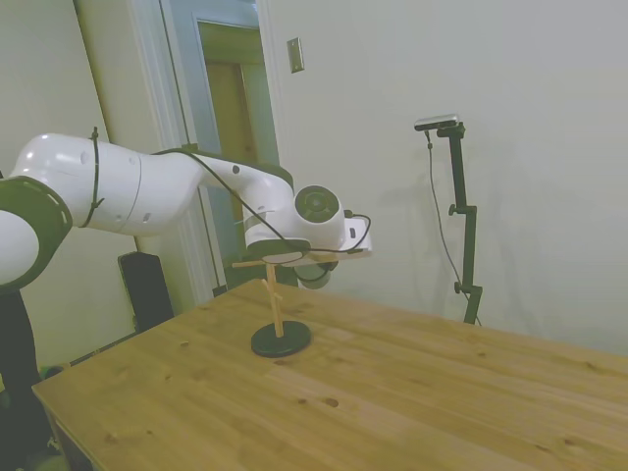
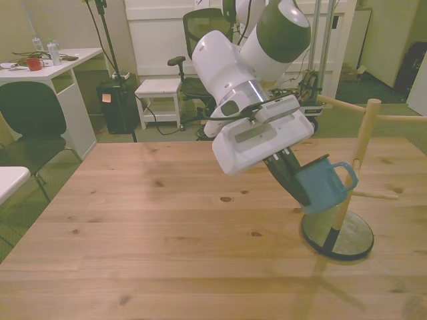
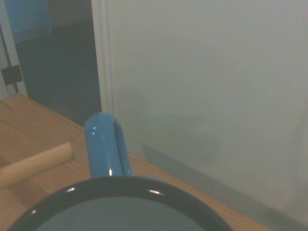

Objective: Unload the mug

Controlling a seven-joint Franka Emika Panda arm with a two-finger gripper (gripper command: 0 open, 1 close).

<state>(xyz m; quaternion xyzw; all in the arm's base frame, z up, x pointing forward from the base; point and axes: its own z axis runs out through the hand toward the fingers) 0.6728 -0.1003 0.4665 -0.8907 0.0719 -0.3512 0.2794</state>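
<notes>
The mug (image 2: pixel 325 187) is blue with a dark rim, and it hangs tilted above the table beside the wooden peg stand (image 2: pixel 359 155). My gripper (image 2: pixel 302 192) is shut on its rim from the front view's left. The handle (image 2: pixel 347 175) points at the stand's pole. In the wrist view the mug's rim (image 3: pixel 120 185) and handle (image 3: pixel 105 144) fill the foreground. The tip of a wooden peg (image 3: pixel 36 163) ends just beside the handle, not through it. In the side view the gripper (image 1: pixel 316 273) sits in front of the stand (image 1: pixel 274 294), and the mug is mostly hidden.
The stand's black round base (image 2: pixel 337 233) rests near the table's edge on the front view's right, with upper pegs (image 2: pixel 340 103) sticking out sideways. Beyond the table are a white desk (image 2: pixel 47 67), a dark chair (image 2: pixel 30 113) and an office chair (image 2: pixel 203 27).
</notes>
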